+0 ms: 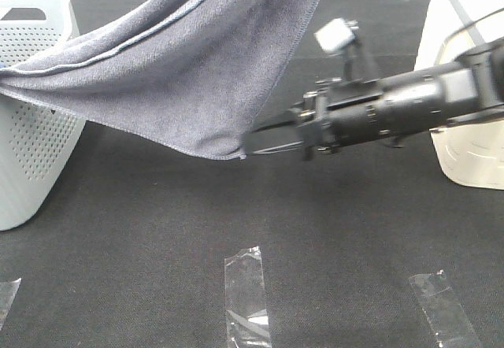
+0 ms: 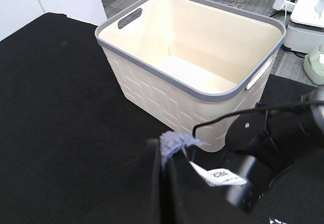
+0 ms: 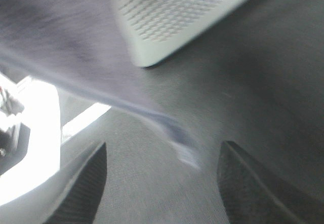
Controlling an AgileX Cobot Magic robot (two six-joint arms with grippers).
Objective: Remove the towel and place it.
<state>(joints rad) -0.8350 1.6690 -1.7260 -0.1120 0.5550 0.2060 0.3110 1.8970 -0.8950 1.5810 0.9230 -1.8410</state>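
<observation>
The towel is up in the air for you, spread wide across the upper left and top middle of the overhead frame. One end trails over the rim of the grey perforated basket at the left edge, the rest climbs out of the top of the picture, and its lowest corner hangs near the centre, clear of the black tabletop.

Your left tool is clamped on a small tuft of the towel; its own camera shows the lavender fabric poking out between the dark fingers.

Your right tool reaches in from the right side of the overhead frame, its tip just beside that hanging corner. Its fingers stand wide apart, with the blurred corner of the towel ahead of the gap; I can't tell whether it touches them.

The cream basket with the grey rim sits at the right edge. Clear tape strips lie along the bottom of the frame.
</observation>
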